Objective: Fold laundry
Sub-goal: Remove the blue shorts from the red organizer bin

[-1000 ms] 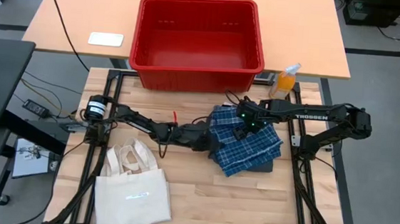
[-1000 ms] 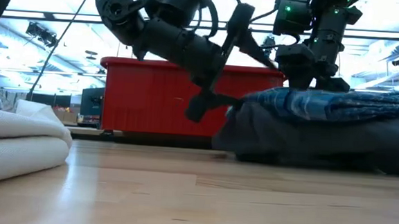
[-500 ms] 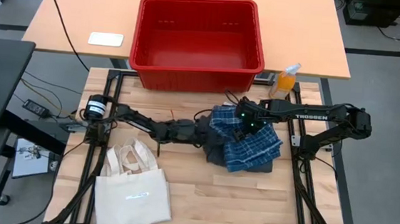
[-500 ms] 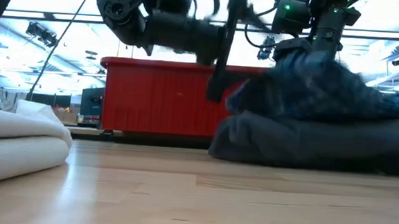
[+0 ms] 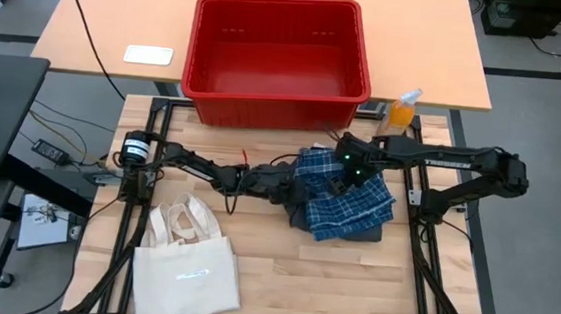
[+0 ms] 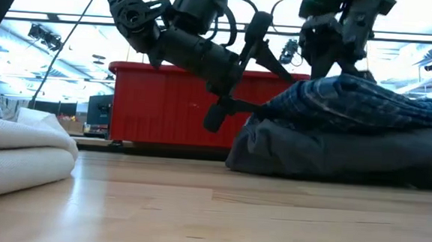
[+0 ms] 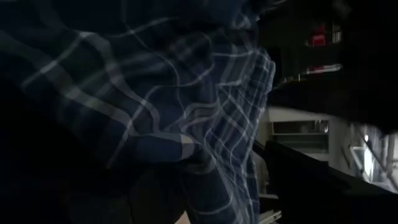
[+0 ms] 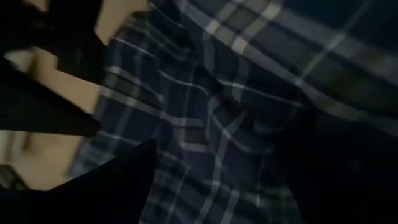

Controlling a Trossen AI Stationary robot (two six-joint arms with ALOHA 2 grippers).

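A blue-and-white plaid piece (image 5: 349, 205) lies rumpled on top of a folded charcoal garment (image 6: 327, 154), right of the table's middle. My left gripper (image 5: 296, 183) reaches level from the table's left to the pile's left edge. Its fingers are open and stand one over the other (image 6: 262, 82). My right gripper (image 5: 344, 179) hangs open just above the plaid's far part (image 6: 336, 68), pointing steeply down. Plaid cloth fills both wrist views (image 7: 186, 124) (image 8: 211, 112). My left gripper comes level from the table's left at the plaid piece's left edge (image 6: 281, 102), with one finger (image 6: 269, 53) above it and one (image 6: 228, 110) lower down. I cannot tell whether the fingers touch the cloth.
A red bin (image 5: 278, 62) stands beyond the table's far edge, with an orange bottle (image 5: 401, 111) to its right. A cream tote bag (image 5: 187, 265) lies at the near left. Bare wood lies between the tote bag and the pile.
The plaid's near left corner has been drawn in toward the pile's middle. The cloth bunched up high and then settled into a lower mound. My left gripper swung up with it and came back down at the pile's left edge. My right gripper has risen off the plaid.
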